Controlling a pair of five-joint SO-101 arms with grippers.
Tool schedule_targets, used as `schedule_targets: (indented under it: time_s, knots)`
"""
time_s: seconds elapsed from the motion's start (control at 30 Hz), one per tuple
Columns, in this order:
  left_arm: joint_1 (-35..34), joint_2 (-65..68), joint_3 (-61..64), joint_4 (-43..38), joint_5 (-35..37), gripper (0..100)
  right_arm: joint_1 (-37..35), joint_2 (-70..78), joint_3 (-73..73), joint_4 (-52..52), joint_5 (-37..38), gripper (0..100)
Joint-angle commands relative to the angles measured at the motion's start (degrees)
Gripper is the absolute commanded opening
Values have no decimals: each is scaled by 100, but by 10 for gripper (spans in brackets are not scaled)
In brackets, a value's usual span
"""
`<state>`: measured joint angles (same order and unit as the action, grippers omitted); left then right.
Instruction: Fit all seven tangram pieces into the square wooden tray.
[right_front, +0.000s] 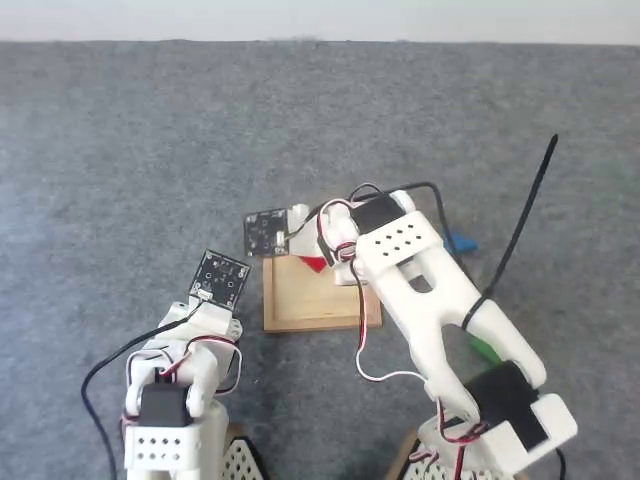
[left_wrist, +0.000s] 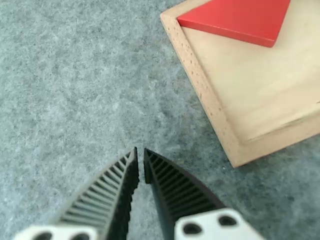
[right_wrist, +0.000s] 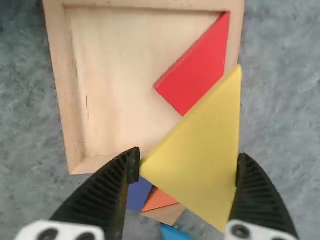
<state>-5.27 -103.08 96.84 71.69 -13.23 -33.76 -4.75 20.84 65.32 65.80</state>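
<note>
clearly the yellow triangle (right_wrist: 200, 165) was clamped between the two fingers of the right claw (right_wrist: 187, 164), held flat above one rim of the square wooden tray (right_wrist: 55, 100). just beyond the claw's tips a red triangle (right_wrist: 197, 75) lay inside the tray against a wall, one corner hidden behind the yellow piece. under the held triangle, nearer the claw's base, a dark blue piece (right_wrist: 137, 195) and an orange piece (right_wrist: 160, 201) peeked out. the left claw (left_wrist: 140, 162) hung over grey carpet (left_wrist: 65, 75), jaws together on nothing, with the tray's corner off to the right of its tips.
</note>
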Motion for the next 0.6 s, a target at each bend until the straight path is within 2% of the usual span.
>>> schedule_targets:
  time_s: [0.0, 0.17, 0.37, 0.57]
  knots:
    - [-26, -132, -48, 26, -44, 19, -84, -277, -290, -110, 580, 243]
    - [-26, -132, -48, 26, -44, 19, -426, -215, -290, -136, 809, 252]
    - [-26, -132, -48, 26, -44, 19, -796, 567, -536, -145, 914, 252]
    - [-26, -132, -48, 26, -44, 19, -769, 1015, -668, -84, 2224, 252]
